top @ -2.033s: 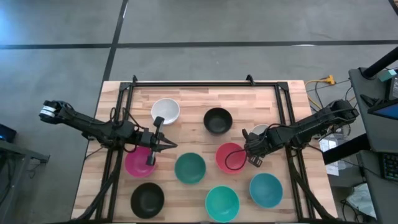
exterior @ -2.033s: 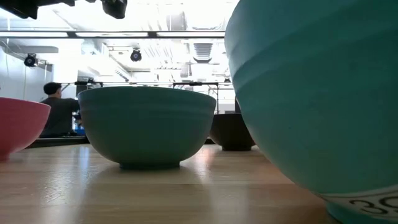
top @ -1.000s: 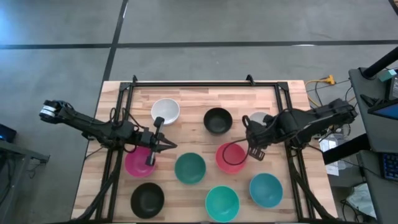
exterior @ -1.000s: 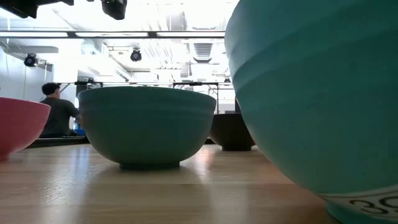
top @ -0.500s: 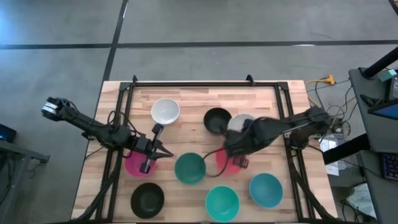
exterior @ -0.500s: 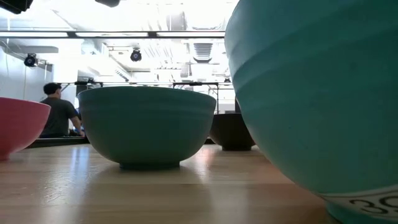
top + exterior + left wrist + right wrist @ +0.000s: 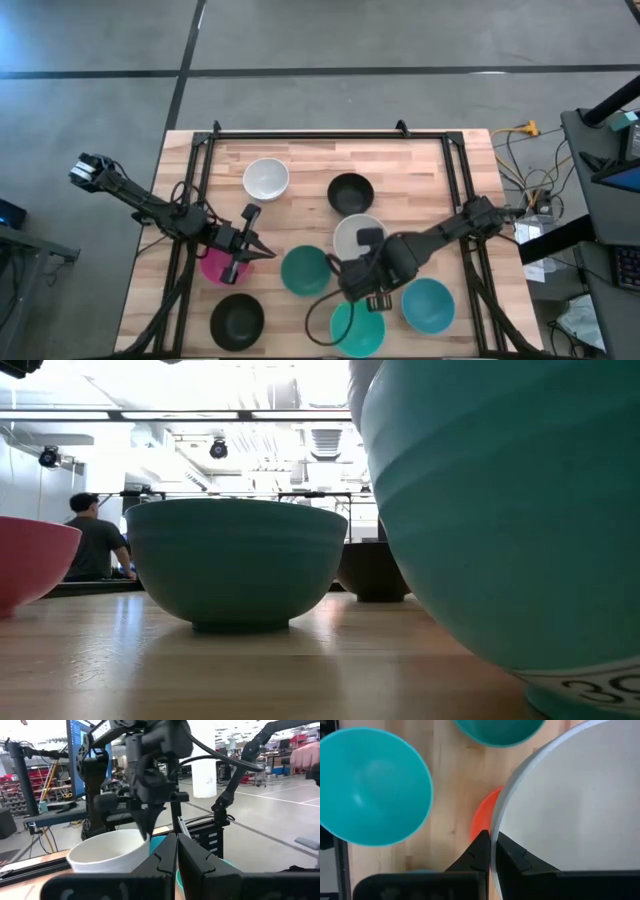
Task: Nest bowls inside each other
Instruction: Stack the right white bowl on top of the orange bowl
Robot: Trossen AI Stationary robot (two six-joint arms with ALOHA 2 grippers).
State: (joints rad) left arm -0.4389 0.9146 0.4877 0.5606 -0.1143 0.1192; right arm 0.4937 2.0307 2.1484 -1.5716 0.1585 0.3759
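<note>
A small round white plastic bowl (image 7: 357, 237) is pinched by its rim in the right tool (image 7: 491, 851) and carried over the red-pink plastic bowl (image 7: 482, 820), which is almost fully covered by it from above. Looks like it's being lined up so it can be dropped straight in and nested. The left tool (image 7: 240, 255) is parked over the magenta plastic bowl (image 7: 212, 266), fingers (image 7: 192, 865) pressed together with nothing visibly held, probably just waiting its turn. The other bowls, like the dark teal one (image 7: 304, 271) and turquoise one (image 7: 357, 327), are spread singly on the wooden table (image 7: 300, 160).
</note>
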